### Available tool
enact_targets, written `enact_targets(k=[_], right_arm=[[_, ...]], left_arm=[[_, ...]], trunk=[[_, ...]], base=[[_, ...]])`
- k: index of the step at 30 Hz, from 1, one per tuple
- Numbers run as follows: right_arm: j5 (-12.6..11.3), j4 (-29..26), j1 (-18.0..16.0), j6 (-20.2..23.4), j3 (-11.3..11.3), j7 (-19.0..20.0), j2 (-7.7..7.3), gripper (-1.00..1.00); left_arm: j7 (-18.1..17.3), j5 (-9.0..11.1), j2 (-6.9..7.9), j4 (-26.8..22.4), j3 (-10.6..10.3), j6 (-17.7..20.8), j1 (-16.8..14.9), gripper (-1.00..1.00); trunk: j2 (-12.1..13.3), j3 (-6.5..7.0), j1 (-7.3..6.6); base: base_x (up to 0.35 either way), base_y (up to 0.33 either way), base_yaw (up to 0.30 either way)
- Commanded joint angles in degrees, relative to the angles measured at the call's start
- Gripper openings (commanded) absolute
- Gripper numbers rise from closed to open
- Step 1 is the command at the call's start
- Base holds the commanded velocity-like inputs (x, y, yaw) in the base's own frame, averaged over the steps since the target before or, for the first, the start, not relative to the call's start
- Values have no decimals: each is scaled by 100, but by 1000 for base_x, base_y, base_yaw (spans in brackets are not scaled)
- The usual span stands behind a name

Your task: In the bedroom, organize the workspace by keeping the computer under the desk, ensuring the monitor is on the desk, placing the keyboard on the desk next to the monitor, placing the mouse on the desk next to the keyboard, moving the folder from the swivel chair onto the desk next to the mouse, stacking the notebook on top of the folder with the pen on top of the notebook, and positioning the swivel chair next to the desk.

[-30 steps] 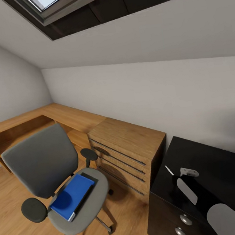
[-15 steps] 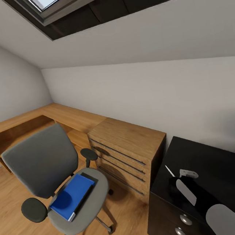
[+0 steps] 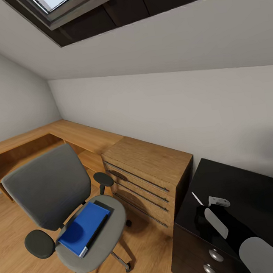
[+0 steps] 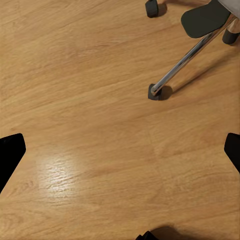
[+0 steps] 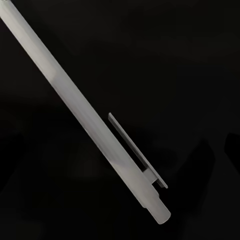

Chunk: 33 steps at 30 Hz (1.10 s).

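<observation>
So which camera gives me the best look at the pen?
The right wrist view: the pen lies close up on the black desk, clip visible. The head view shows just a thin white sliver beside the right arm.

The swivel chair (image 3: 64, 205) has soft grey cloth on its seat and back, matt black arm pads and shiny metal legs. The folder (image 3: 83, 228) is smooth bright blue with white paper edges. The desk (image 3: 245, 191) is black and glossy, with round shiny metal knobs. The chest (image 3: 147, 173) and floor (image 4: 100, 100) are smooth wood. The pen (image 5: 85, 117) looks like pale smooth plastic
</observation>
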Motion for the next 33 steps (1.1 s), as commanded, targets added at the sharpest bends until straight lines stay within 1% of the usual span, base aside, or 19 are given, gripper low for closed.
enact_targets(k=[1, 13, 17, 18, 21, 31, 33], right_arm=[[-46, -11, -4, 17, 39, -50, -8, 100], [-50, -63, -4, -11, 32, -44, -13, 100], [-52, -156, -4, -14, 30, -51, -13, 100], [-53, -355, -4, -10, 24, -63, -18, 100], [-54, -565, -3, 3, 17, -71, -20, 100], [-66, -1043, 12, 23, 6, -92, -22, 100], [-69, -1232, 20, 25, 7, -99, -22, 100]], left_arm=[[28, 56, 6, -13, -49, -26, -4, 100], [8, 70, 6, -13, -53, -26, -4, 100], [6, 71, 6, -13, -56, -26, -4, 100], [5, 76, 6, -13, -57, -26, -4, 100], [5, 78, 6, -11, -57, -24, -4, 100], [6, 88, 6, -4, -54, -18, -4, 100], [6, 89, 6, -4, -52, -18, -4, 100]], trunk=[[-4, -7, 0], [-4, -7, 0], [-4, -7, 0], [-4, -7, 0], [-4, -7, 0], [-4, -7, 0], [-4, -7, 0]], base=[[0, 0, 0], [0, 0, 0], [0, 0, 0], [0, 0, 0], [0, 0, 0], [0, 0, 0], [0, 0, 0]])
